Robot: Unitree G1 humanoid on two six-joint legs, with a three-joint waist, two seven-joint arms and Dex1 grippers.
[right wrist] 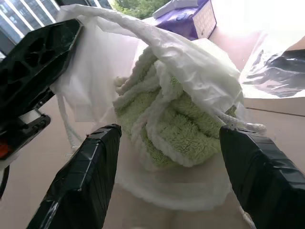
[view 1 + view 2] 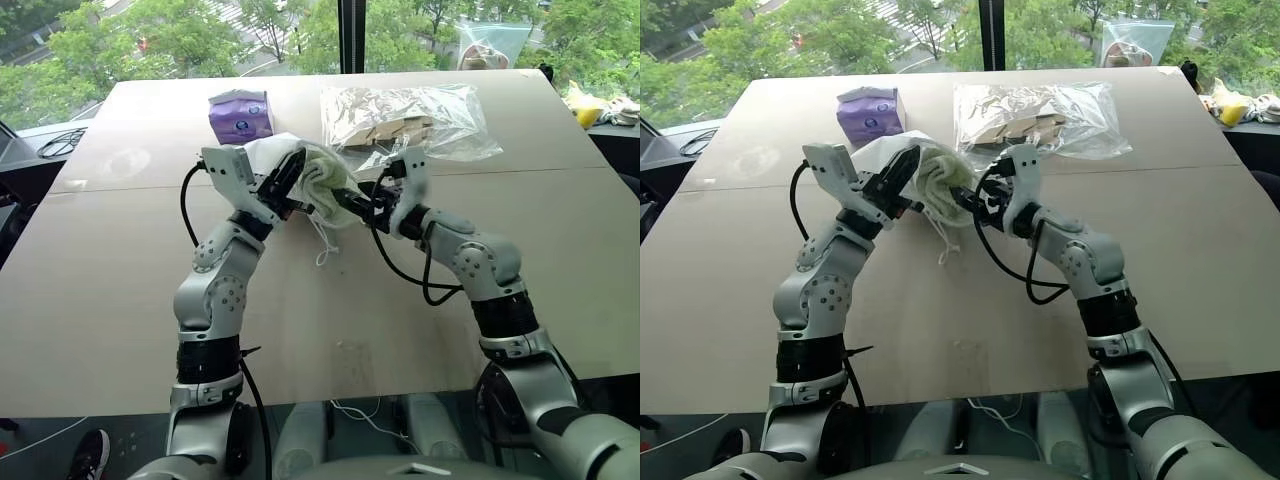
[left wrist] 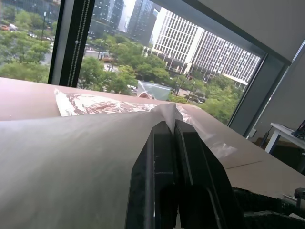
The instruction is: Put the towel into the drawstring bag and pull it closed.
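The white drawstring bag [image 2: 268, 152] lies crumpled mid-table, its mouth turned toward my right arm. The pale green towel [image 1: 176, 129] sits in that mouth, partly under the thin fabric, with its fluffy folds showing. My left gripper [image 2: 290, 178] is shut on the bag's [image 1: 190, 62] upper edge and holds it raised; in the left wrist view a tip of white fabric sticks out between its closed fingertips [image 3: 162, 131]. My right gripper [image 1: 171, 131] stands open just in front of the towel [image 2: 325, 182], one finger on each side and neither touching it. White cord loops [image 2: 322, 240] hang down from the mouth.
A purple tissue pack [image 2: 240, 115] stands just behind the bag. A clear plastic bag with wooden pieces [image 2: 400, 120] lies at the back right. The wooden table [image 2: 120, 300] stretches wide to the front and to both sides. Windows stand past its far edge.
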